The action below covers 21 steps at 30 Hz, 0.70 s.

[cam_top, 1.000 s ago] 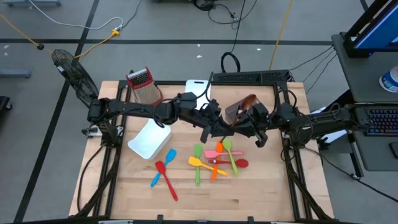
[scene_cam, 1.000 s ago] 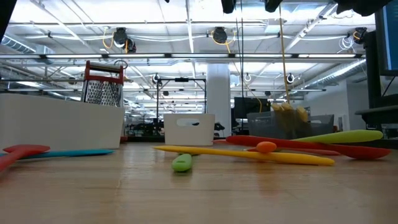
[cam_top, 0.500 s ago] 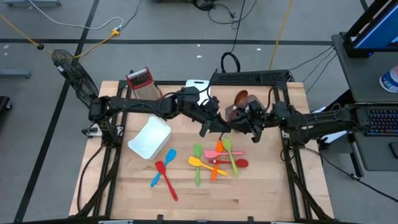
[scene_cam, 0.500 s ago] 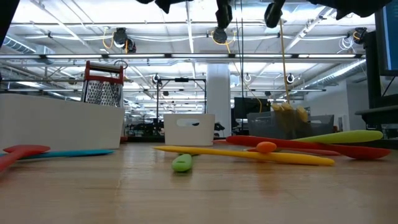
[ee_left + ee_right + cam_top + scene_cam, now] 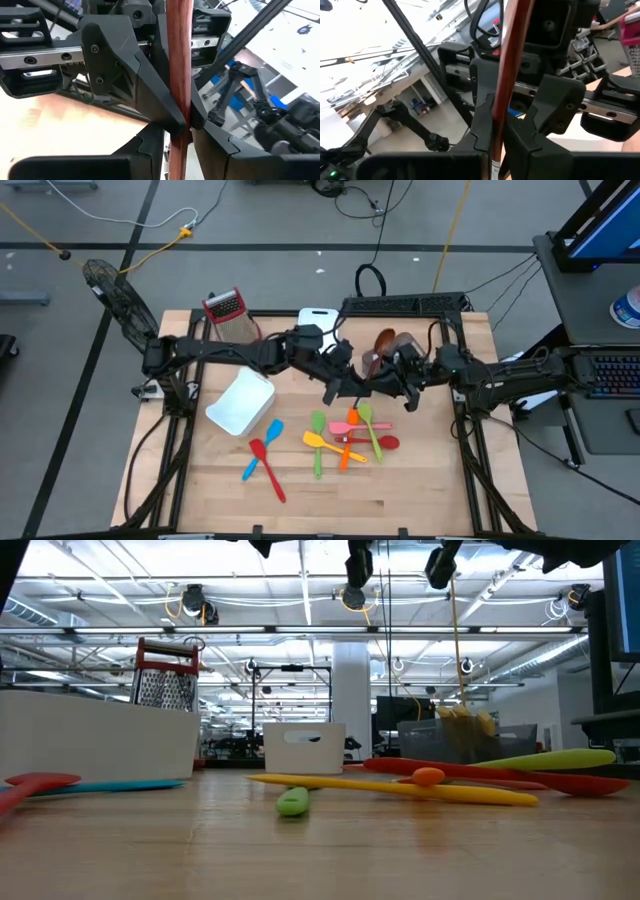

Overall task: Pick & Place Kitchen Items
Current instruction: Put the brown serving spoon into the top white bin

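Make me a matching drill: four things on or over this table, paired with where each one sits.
Things:
1. box grater
2. brown spoon
3. blue spatula
4. white bin

Places:
A. lying beside the red spatula
B. held above the table between both arms
C. standing at the far left corner
D. under the left arm

Pairs: 1-C, 2-B, 3-A, 4-D

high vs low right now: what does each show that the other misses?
Only the high view: the left gripper and right gripper meeting above the table, both on the brown spoon; it also shows the pink utensil.

Only the low view: the room behind, with ceiling lights and shelving.

Both: the box grater, the white bin, and the green, orange, yellow, red and blue utensils lying on the table.
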Available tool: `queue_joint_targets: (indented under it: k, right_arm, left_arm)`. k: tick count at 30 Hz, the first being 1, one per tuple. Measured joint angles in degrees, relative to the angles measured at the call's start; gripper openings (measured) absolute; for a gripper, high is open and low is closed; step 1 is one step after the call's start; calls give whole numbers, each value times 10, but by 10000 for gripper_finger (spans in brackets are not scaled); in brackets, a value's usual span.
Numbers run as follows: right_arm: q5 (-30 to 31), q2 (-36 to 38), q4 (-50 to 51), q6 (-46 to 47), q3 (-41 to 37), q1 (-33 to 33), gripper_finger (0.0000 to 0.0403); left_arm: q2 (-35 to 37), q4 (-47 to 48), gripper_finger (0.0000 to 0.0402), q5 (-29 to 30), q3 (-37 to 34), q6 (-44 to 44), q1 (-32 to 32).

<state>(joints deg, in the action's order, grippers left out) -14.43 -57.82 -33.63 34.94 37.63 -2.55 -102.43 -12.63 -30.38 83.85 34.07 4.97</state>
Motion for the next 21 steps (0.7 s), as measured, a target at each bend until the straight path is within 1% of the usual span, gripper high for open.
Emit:
queue_joint_targets:
  k: [4,6,11,14,21]
  right_arm:
    - [2,0,0,0,0,0,17]
    - [7,0,0,0,0,0,17]
    - [8,0,-1,0,0,0,17]
    - [7,0,0,2,0,0,17]
    - [8,-2,8,-1,-1,0,17]
  left_arm:
    - [1,3,102,71,0,-23,-15]
    - [1,7,102,95,0,-26,-18]
    - [1,10,102,103,0,-21,-19]
    - [1,10,102,95,0,-25,-18]
    - [2,40,102,113,2,26,-19]
